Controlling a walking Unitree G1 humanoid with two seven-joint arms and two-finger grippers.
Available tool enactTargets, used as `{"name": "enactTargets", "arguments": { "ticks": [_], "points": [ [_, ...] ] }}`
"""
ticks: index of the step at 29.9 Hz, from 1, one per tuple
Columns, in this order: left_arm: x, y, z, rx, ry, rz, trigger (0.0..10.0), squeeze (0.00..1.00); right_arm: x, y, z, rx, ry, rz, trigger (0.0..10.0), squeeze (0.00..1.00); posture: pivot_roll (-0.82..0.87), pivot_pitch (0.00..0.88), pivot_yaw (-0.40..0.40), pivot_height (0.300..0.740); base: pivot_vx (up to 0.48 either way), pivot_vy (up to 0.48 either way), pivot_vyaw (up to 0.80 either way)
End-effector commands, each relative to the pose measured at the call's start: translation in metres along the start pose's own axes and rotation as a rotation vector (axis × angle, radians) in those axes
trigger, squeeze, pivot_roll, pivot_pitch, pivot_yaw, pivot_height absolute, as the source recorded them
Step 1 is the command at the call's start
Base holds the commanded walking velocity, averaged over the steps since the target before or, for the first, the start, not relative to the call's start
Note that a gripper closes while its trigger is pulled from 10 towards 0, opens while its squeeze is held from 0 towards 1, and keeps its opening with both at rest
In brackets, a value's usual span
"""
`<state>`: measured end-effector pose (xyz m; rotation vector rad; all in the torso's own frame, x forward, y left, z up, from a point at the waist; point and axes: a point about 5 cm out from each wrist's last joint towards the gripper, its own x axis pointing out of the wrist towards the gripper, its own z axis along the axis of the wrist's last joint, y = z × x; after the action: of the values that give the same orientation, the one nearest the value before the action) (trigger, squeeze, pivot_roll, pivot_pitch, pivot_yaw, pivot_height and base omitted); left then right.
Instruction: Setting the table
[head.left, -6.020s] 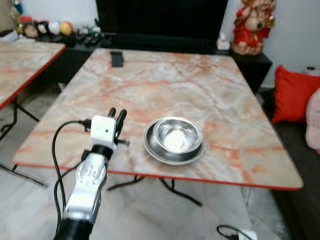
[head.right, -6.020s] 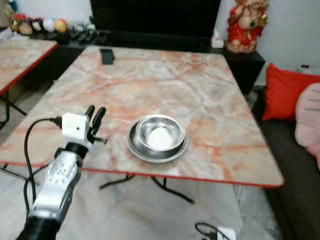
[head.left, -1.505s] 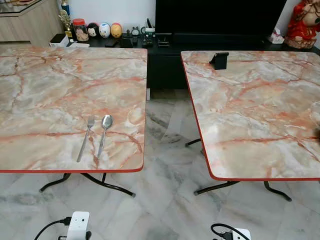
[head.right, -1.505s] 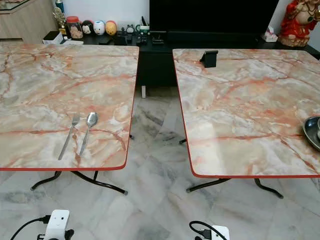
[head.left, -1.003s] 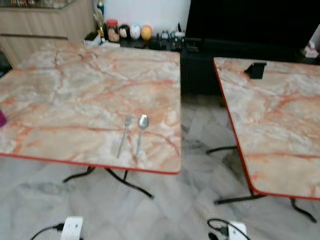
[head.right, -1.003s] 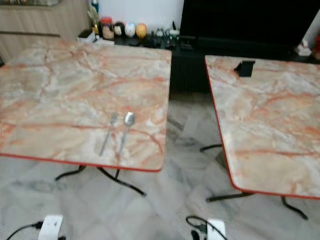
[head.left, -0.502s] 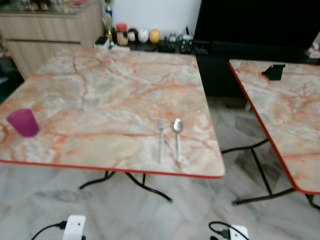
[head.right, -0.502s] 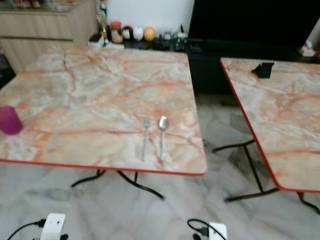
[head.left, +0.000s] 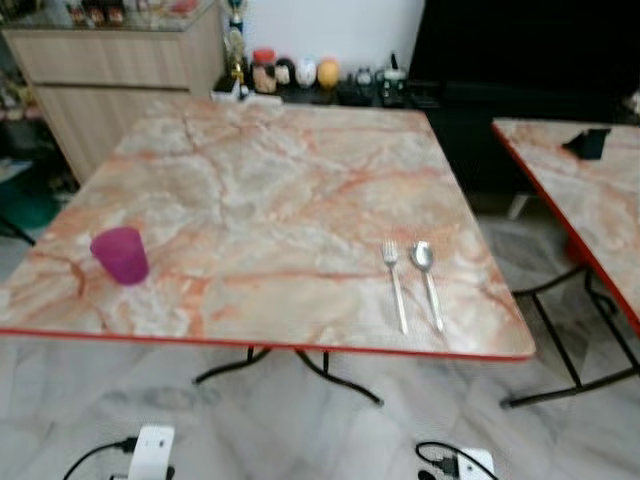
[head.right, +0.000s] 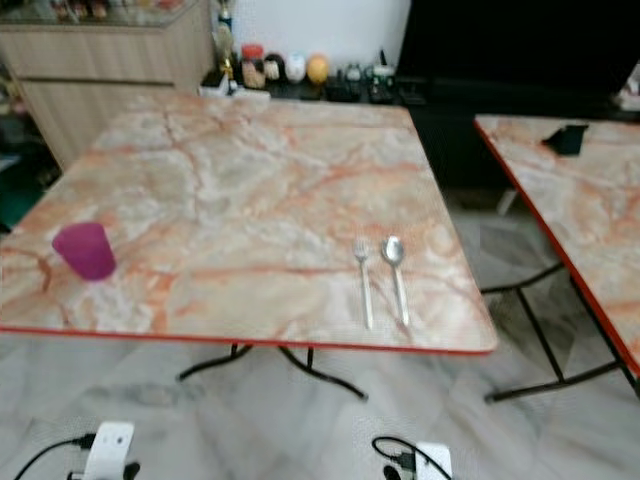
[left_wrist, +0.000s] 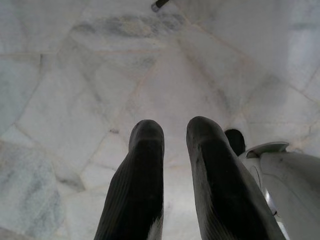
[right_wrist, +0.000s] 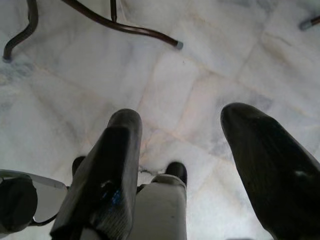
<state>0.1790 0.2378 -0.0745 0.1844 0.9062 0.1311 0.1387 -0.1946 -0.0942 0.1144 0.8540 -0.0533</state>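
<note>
A fork (head.left: 395, 283) and a spoon (head.left: 428, 280) lie side by side near the front right corner of a marble-patterned table (head.left: 270, 190) with a red rim. A purple cup (head.left: 121, 254) stands upright near that table's front left edge. Both arms hang low over the floor. In the left wrist view my left gripper (left_wrist: 175, 132) is open with nothing in it, above pale floor tiles. The right wrist view has my right gripper (right_wrist: 182, 120) open and empty, with the table's dark metal legs (right_wrist: 125, 27) beyond it.
A second marble table (head.left: 600, 200) stands to the right across a gap of tiled floor, with a small black object (head.left: 588, 143) on it. A wooden cabinet (head.left: 120, 70) and a low dark shelf with small ornaments (head.left: 300, 75) line the back wall.
The camera has swung left: the fork and spoon table now sits in front of me, the purple cup has come further into view, and the other table has slid off to the right.
</note>
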Motion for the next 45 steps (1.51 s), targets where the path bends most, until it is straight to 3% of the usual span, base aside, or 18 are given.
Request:
{"name": "enactTargets", "arguments": {
  "ticks": [1,13,20,26,29,30,31,33,35,36,38,45],
  "points": [
    [0.000,-0.008,0.001,-0.004,-0.003,-0.029,10.0,0.00,-0.003,-0.009,-0.004,0.000,0.014,-0.025,10.0,0.00,0.08,0.000,-0.034,0.731,0.000,0.000,0.00],
    [0.000,-0.011,-0.001,-0.010,-0.007,-0.046,10.0,0.00,-0.004,-0.008,-0.002,-0.007,-0.022,-0.016,10.0,0.00,0.08,0.000,-0.037,0.731,0.000,0.000,0.00],
    [-0.001,-0.013,-0.004,0.001,-0.005,-0.054,10.0,0.00,-0.004,-0.004,0.006,-0.151,-0.094,0.046,10.0,0.00,0.07,0.000,-0.037,0.731,0.000,0.000,0.00],
    [-0.002,-0.014,-0.005,0.015,-0.002,-0.061,10.0,0.00,-0.006,-0.005,0.009,-0.117,-0.152,0.022,10.0,0.00,0.07,0.000,-0.035,0.731,0.000,0.000,0.00],
    [-0.002,-0.013,-0.008,0.021,0.001,-0.060,10.0,0.00,-0.007,-0.003,0.010,-0.150,-0.173,0.052,10.0,0.00,0.06,0.000,-0.034,0.731,0.000,0.000,0.00],
    [-0.002,-0.012,-0.009,0.023,0.003,-0.059,10.0,0.00,0.006,0.008,0.061,-0.232,-0.342,0.023,10.0,0.00,0.06,0.000,-0.033,0.731,0.000,0.000,0.00],
    [-0.002,-0.012,-0.009,0.023,0.003,-0.059,10.0,0.00,0.006,0.008,0.061,-0.232,-0.342,0.023,10.0,0.00,0.06,0.000,-0.033,0.731,0.000,0.000,0.00],
    [-0.003,-0.011,-0.010,0.026,0.005,-0.057,10.0,0.00,0.001,0.015,0.096,-0.162,-0.574,0.062,10.0,0.00,0.06,0.000,-0.030,0.731,0.000,0.000,0.00],
    [-0.003,-0.011,-0.010,0.028,0.005,-0.057,10.0,0.00,-0.003,0.006,0.099,-0.135,-0.613,0.025,10.0,0.00,0.06,0.000,-0.028,0.731,0.000,0.000,0.00],
    [-0.003,-0.012,-0.010,0.034,0.004,-0.062,10.0,0.00,-0.005,-0.007,0.100,-0.135,-0.615,-0.014,10.0,0.00,0.06,0.000,-0.028,0.731,0.000,0.000,0.00],
    [-0.003,-0.012,-0.009,0.038,0.003,-0.066,10.0,0.00,-0.005,-0.012,0.101,-0.144,-0.609,-0.029,10.0,0.00,0.06,0.000,-0.027,0.731,0.000,0.000,0.00],
    [-0.002,-0.013,-0.007,0.042,-0.004,-0.070,10.0,0.00,-0.012,-0.008,0.123,-0.231,-0.717,-0.033,10.0,0.00,0.06,0.000,-0.030,0.731,0.000,0.000,0.00]
  ]
}}
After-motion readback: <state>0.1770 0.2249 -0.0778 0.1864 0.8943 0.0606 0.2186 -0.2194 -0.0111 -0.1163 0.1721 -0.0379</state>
